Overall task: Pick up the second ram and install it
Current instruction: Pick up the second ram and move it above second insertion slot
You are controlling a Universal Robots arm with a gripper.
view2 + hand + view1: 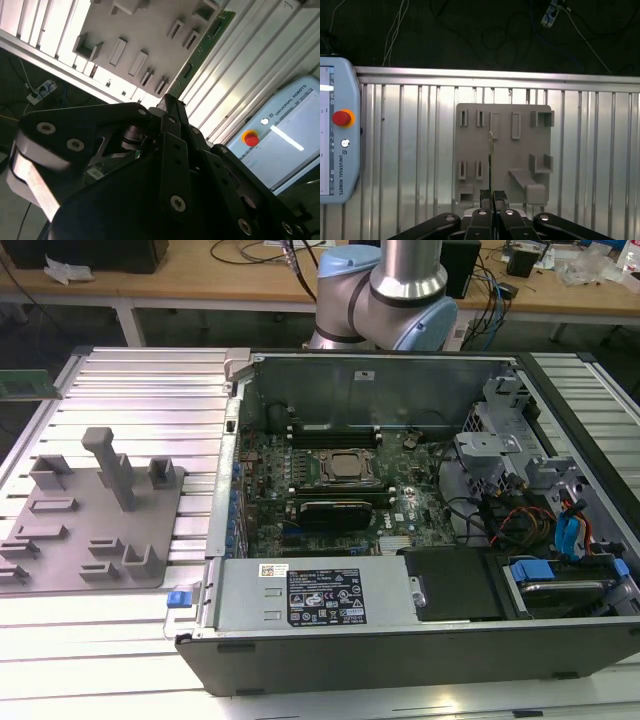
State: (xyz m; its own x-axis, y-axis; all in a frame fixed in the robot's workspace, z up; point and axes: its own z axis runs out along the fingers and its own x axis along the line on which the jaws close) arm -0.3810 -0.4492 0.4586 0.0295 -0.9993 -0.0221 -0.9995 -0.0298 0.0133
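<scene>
End effector [492,193] clamped on second ram [202,52], stick jutting past fingertips above grey fixture plate [470,145] (thin, light, stiff, likely fragile: grip by edges).

The ribbed metal tabletop [140,390] carries a grey fixture plate [75,520] toward the exterior view's left, with an open computer case [400,660] just beside it on the right. In the first wrist view a control pendant [335,130] lies on the ribs, apart from the plate.
</scene>
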